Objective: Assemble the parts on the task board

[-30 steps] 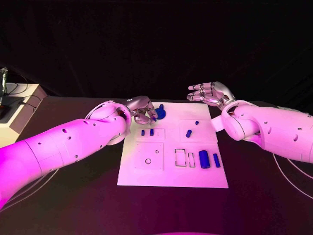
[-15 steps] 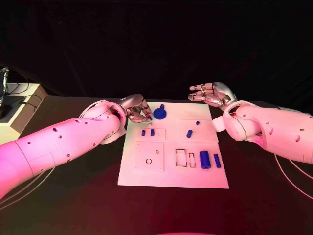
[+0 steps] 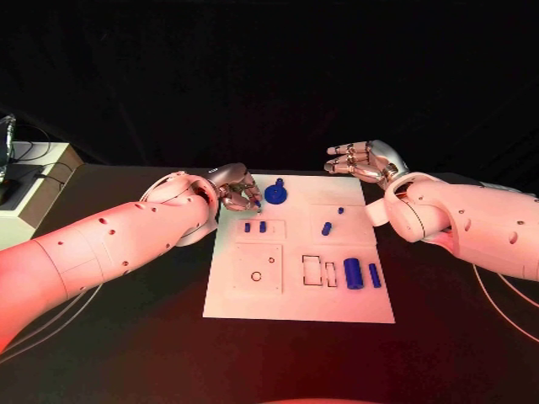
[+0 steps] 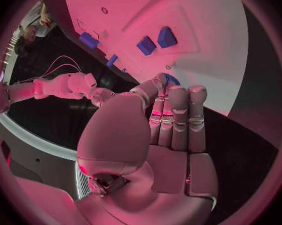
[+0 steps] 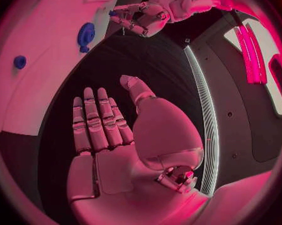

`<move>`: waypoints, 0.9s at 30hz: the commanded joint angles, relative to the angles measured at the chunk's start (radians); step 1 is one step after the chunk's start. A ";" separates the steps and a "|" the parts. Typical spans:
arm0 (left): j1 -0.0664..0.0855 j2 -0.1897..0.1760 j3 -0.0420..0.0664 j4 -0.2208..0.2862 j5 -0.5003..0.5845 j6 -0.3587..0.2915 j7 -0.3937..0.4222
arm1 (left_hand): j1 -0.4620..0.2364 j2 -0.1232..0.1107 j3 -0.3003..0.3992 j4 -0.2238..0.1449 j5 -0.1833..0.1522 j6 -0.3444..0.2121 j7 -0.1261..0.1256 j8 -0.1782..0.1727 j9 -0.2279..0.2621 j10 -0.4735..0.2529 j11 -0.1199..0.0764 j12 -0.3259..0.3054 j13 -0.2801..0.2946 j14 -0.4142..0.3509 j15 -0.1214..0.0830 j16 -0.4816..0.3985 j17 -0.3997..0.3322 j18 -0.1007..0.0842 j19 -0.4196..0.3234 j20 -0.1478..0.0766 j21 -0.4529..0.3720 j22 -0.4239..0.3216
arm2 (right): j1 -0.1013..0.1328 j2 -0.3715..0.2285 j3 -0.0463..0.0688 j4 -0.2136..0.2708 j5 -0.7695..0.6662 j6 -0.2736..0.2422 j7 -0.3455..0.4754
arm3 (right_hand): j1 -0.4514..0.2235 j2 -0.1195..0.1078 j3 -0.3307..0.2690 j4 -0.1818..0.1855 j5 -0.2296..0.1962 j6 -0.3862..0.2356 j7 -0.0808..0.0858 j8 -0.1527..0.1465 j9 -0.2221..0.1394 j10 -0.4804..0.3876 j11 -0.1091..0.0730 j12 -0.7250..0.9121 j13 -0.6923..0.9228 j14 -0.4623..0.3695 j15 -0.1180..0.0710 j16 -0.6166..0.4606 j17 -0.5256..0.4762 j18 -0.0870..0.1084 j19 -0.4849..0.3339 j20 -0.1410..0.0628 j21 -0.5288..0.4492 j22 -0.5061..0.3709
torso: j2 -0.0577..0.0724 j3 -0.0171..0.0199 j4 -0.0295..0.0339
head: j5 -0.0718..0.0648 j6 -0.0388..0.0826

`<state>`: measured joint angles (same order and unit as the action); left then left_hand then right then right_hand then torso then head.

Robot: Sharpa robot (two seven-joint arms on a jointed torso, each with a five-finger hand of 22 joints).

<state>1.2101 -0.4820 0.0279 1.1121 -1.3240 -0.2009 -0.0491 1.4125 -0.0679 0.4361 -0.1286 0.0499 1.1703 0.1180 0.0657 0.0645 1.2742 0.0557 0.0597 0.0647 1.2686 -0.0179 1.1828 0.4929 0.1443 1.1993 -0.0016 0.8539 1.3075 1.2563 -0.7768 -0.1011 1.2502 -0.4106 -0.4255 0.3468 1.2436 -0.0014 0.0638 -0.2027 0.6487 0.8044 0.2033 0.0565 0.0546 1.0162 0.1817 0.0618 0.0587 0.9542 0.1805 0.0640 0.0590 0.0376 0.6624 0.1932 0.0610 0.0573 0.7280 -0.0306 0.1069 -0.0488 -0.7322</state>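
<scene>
The left robot hand [image 3: 238, 190] hovers with curled fingers pinching a small blue peg, at the task board's [image 3: 296, 303] far left corner. Small blue parts [image 3: 352, 273] lie scattered across the board on the dark surface [image 3: 124, 337]. The right robot hand [image 3: 365, 161] hangs empty, fingers loosely apart, beyond the far right corner.

A black table [image 3: 124, 337] carries a pale box [image 3: 27, 198] with dark cables at its left edge.

A dark-draped lab: black table [image 3: 124, 353], white side cabinet [image 3: 33, 198] with cables.
</scene>
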 commanded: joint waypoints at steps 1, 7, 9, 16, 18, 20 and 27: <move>-0.003 0.008 0.000 -0.009 -0.011 0.028 -0.003 | -0.001 0.000 0.003 0.004 0.006 -0.004 0.005 -0.004 0.001 0.000 0.005 0.004 0.002 0.003 0.002 -0.005 0.003 0.008 0.003 -0.003 0.007 0.050 | 0.000 0.001 0.000 0.002 -0.007 0.006 0.014 | -0.011 -0.001 0.005 0.001 0.003 0.008 0.025 -0.002 0.001 0.006 0.000 -0.003 -0.001 0.003 -0.002 -0.006 -0.001 -0.019 -0.004 0.000 -0.003 -0.001 | 0.000 0.0000 0.0003 | -0.001 0.000; -0.008 0.016 -0.003 -0.018 -0.012 0.034 -0.002 | -0.001 0.000 0.003 0.004 0.006 -0.004 0.005 -0.004 0.001 0.000 0.005 0.004 0.002 0.003 0.002 -0.005 0.003 0.008 0.003 -0.003 0.007 0.050 | 0.000 0.001 0.001 0.002 -0.007 0.006 0.014 | -0.010 -0.001 0.004 0.003 0.004 0.005 0.025 -0.003 0.001 0.005 0.000 -0.003 -0.001 0.001 -0.002 -0.006 -0.001 -0.020 -0.006 0.000 -0.004 -0.001 | 0.000 0.0000 0.0005 | -0.001 0.000; -0.009 0.018 -0.004 -0.019 -0.012 0.036 -0.003 | -0.001 0.000 0.003 0.004 0.006 -0.004 0.005 -0.004 0.001 0.000 0.005 0.004 0.002 0.003 0.002 -0.005 0.003 0.008 0.003 -0.003 0.007 0.050 | 0.000 0.001 0.001 0.002 -0.007 0.006 0.014 | -0.010 -0.001 0.004 0.003 0.004 0.005 0.025 -0.003 0.001 0.005 0.000 -0.003 -0.001 0.001 -0.002 -0.006 -0.001 -0.020 -0.006 0.000 -0.004 -0.001 | 0.000 -0.0002 0.0006 | -0.002 -0.001; -0.010 0.022 -0.006 -0.020 -0.012 0.042 -0.004 | -0.001 0.000 0.002 0.006 0.006 -0.004 0.005 -0.004 0.001 0.001 0.004 0.004 0.002 0.003 0.002 -0.005 0.004 0.008 0.002 -0.003 0.008 0.050 | 0.000 0.001 0.001 0.002 -0.007 0.007 0.014 | -0.010 -0.001 0.004 0.003 0.004 0.005 0.025 -0.003 0.001 0.005 0.000 -0.003 -0.001 0.001 -0.002 -0.006 -0.001 -0.020 -0.006 0.000 -0.004 -0.001 | 0.000 -0.0005 0.0007 | -0.002 -0.001; -0.010 0.023 -0.006 -0.021 -0.013 0.044 -0.005 | -0.001 0.000 0.002 0.006 0.006 -0.004 0.005 -0.004 0.001 0.001 0.004 0.004 0.002 0.003 0.002 -0.005 0.004 0.008 0.002 -0.003 0.008 0.050 | 0.000 0.001 0.001 0.002 -0.007 0.007 0.015 | -0.010 -0.001 0.004 0.003 0.004 0.005 0.025 -0.003 0.001 0.005 0.000 -0.003 -0.001 0.001 -0.002 -0.006 -0.001 -0.020 -0.006 0.000 -0.004 -0.001 | -0.001 -0.0005 0.0009 | -0.002 -0.002; -0.010 0.023 -0.006 -0.021 -0.014 0.045 -0.007 | -0.001 0.000 0.002 0.006 0.006 -0.004 0.005 -0.004 0.001 0.001 0.004 0.004 0.002 0.003 0.002 -0.005 0.004 0.008 0.002 -0.003 0.008 0.050 | 0.000 0.001 0.001 0.002 -0.007 0.007 0.015 | -0.010 -0.001 0.004 0.003 0.004 0.005 0.025 -0.003 0.001 0.005 0.000 -0.003 -0.001 0.001 -0.002 -0.006 -0.001 -0.020 -0.006 0.000 -0.004 -0.001 | 0.000 -0.0006 0.0008 | -0.002 -0.002; -0.010 0.025 -0.008 -0.028 -0.016 0.051 -0.016 | 0.001 0.000 0.001 0.007 0.006 -0.007 0.005 -0.004 0.001 -0.002 0.005 0.004 0.002 0.002 0.003 -0.007 0.006 0.007 0.001 -0.004 0.007 0.049 | 0.000 0.001 0.001 0.002 -0.007 0.007 0.014 | -0.010 -0.001 0.004 0.003 0.004 0.005 0.025 -0.003 0.001 0.005 0.000 -0.003 -0.001 0.001 -0.002 -0.006 -0.001 -0.020 -0.006 0.000 -0.004 -0.001 | 0.000 -0.0004 0.0007 | -0.002 -0.003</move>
<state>1.2020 -0.4593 0.0213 1.0852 -1.3334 -0.1742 -0.0564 1.4124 -0.0680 0.4391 -0.1255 0.0535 1.1664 0.1214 0.0647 0.0646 1.2739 0.0557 0.0568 0.0654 1.2687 -0.0178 1.1790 0.4971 0.1435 1.1992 -0.0016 0.8575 1.3074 1.2562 -0.7766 -0.1011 1.2505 -0.4106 -0.4255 0.3469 1.2436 -0.0014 0.0638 -0.2027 0.6487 0.8043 0.2033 0.0565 0.0546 1.0162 0.1817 0.0618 0.0587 0.9542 0.1805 0.0640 0.0590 0.0375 0.6624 0.1932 0.0610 0.0573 0.7278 -0.0311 0.1078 -0.0508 -0.7348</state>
